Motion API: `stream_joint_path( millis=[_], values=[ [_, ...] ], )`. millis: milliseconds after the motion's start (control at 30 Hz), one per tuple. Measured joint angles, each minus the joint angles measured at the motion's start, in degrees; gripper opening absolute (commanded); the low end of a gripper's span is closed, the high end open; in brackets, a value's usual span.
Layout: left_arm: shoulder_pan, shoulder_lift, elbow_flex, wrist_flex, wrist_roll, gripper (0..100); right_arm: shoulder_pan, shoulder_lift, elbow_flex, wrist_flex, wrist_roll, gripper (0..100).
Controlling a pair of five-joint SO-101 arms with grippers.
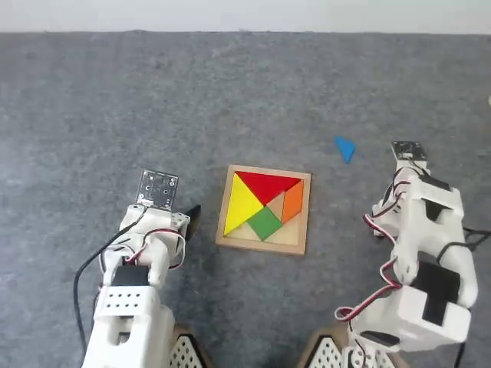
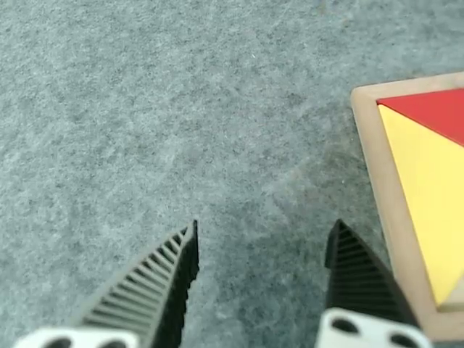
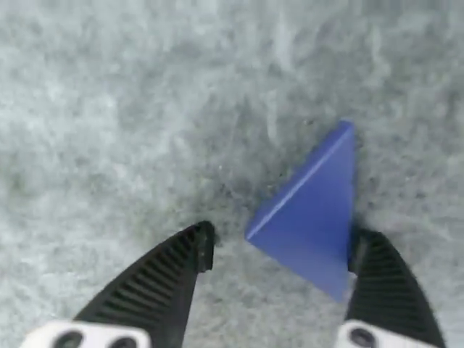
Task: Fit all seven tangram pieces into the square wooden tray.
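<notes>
tray part filled, blue triangle out on the felt

we see a grey felt surface covering the table. in the high view the left arm rises from the lower left of the frame and the right arm from the lower right.

the square wooden tray lies just below the middle of the frame, close to the left arm's tip. inside it sit a red triangle along the upper edge, a yellow triangle on the left side, an orange piece on the right and a green piece low in the middle. bare wood shows along the tray's lower edge.

the blue triangle lies on the felt up and to the right of the tray, well apart from it.

the left gripper hangs over bare felt with its jaws spread and nothing between them, the tray's corner just beside it. the right gripper is also spread wide, with a purple triangle partly between its jaws and close against one finger. we cannot tell whether they touch.
</notes>
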Motion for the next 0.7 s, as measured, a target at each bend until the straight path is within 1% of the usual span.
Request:
stream_joint_path(
  millis=[67,300,600,700],
  values=[
    [0.0,0.0,0.0,0.0,0.0,28,0.2,0.0,-0.7,0.0,0.0,17.2],
    [0.0,0.0,0.0,0.0,0.0,28,1.3,0.1,-1.7,-1.9,-0.1,17.6],
    [0.0,0.0,0.0,0.0,0.0,28,1.5,0.3,-1.7,-1.9,-0.2,16.9],
    [0.0,0.0,0.0,0.0,0.0,28,1.9,0.3,-1.7,-1.9,-0.3,11.1]
  ],
)
